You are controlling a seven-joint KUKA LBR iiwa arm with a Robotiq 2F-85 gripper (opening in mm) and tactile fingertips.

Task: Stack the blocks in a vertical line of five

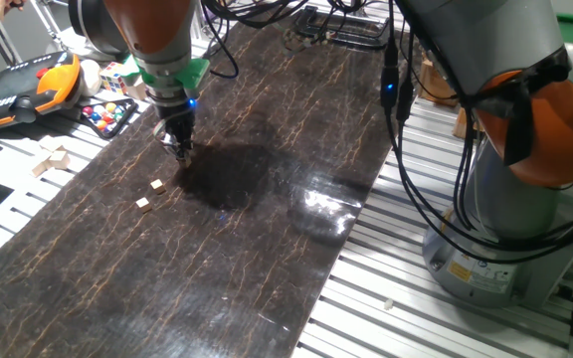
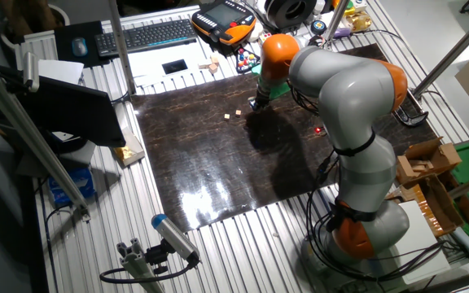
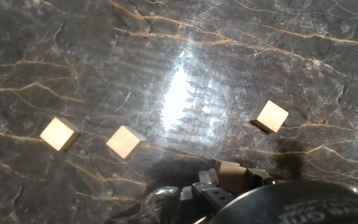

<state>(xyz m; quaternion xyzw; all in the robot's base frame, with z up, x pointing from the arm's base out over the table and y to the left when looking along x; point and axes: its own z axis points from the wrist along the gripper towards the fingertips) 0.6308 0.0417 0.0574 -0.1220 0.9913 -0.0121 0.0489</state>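
Observation:
Three tiny tan blocks lie apart on the dark marbled table in the hand view: one at the left (image 3: 59,134), one beside it (image 3: 125,142), and one to the right (image 3: 271,116). A fourth block (image 3: 229,173) sits between the fingers of my gripper (image 3: 225,182), which is shut on it just above the table. In one fixed view the gripper (image 1: 179,149) hangs low over the mat, with two loose blocks (image 1: 157,184) (image 1: 143,203) in front of it to the left. The other fixed view shows the gripper (image 2: 255,104) next to these two blocks (image 2: 239,111).
Larger pale wooden blocks (image 1: 53,159) lie off the mat's left edge. Near them are a tray of coloured balls (image 1: 107,114), a multicoloured cube (image 1: 117,72) and an orange pendant (image 1: 28,85). The robot's base (image 1: 525,199) and cables stand at the right.

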